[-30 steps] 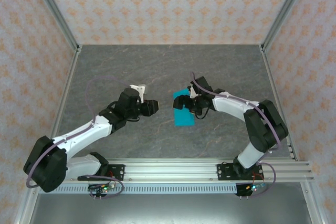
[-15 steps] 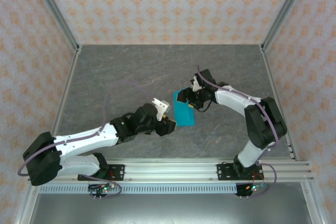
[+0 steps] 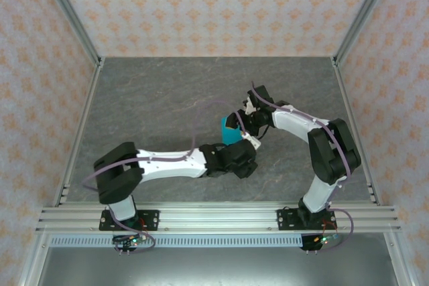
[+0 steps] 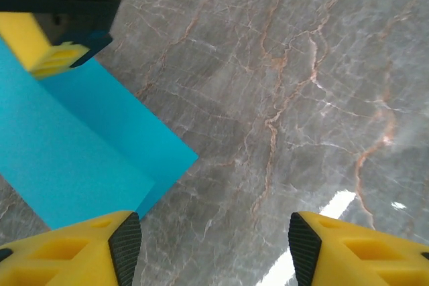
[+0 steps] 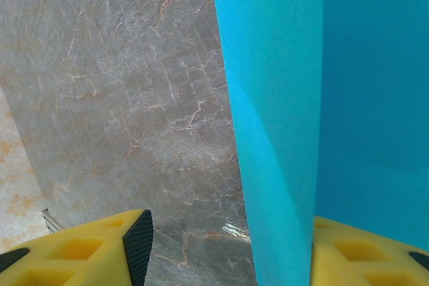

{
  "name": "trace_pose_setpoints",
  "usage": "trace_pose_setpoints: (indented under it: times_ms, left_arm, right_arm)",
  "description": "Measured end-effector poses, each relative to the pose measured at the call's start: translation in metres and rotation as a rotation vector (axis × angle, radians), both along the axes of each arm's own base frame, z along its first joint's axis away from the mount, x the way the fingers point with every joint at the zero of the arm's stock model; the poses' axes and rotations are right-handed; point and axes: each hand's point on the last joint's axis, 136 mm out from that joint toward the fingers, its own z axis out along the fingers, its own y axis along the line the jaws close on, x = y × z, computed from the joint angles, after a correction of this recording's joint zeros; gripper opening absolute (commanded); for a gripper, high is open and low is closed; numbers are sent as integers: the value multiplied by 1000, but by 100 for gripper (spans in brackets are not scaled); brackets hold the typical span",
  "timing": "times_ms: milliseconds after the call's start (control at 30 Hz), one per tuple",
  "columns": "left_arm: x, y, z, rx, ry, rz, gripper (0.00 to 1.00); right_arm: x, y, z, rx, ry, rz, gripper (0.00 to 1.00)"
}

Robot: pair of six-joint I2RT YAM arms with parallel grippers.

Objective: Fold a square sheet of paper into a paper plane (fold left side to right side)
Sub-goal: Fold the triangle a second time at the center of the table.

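The paper is seen partly folded, one layer doubled over another. It lies flat just ahead of the left gripper and off to one finger's side. That gripper's jaws are spread with only bare surface between them, so nothing is held by it. In the right wrist view a strip of the paper is raised from the rest. Its free edge runs down between the spread jaws of the right gripper, close against one finger and well apart from the other; no pinch is made, so this gripper is taken as released too. Whether its finger presses the sheet or merely rests beside it cannot be told. The paper is judged very light, thin and limp: it would sag when lifted by one point, slide readily on the smooth stone-patterned surface, and keep any crease once it is pressed. It is best taken shallowly at the free edge or corner of the raised strip, while the lower layer is pinned flat near the fold line by the other gripper.
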Motion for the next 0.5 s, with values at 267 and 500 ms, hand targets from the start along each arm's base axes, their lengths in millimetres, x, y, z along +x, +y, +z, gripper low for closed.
trace_pose_setpoints:
  times_ms: [267,500]
  left_arm:
    - [18,13,-27,188,-36,87,62]
    - [27,21,-35,255,-69,137,46]
  right_arm:
    - [-1,0,0,2,8,-2,56]
    - [-1,0,0,3,11,-4,56]
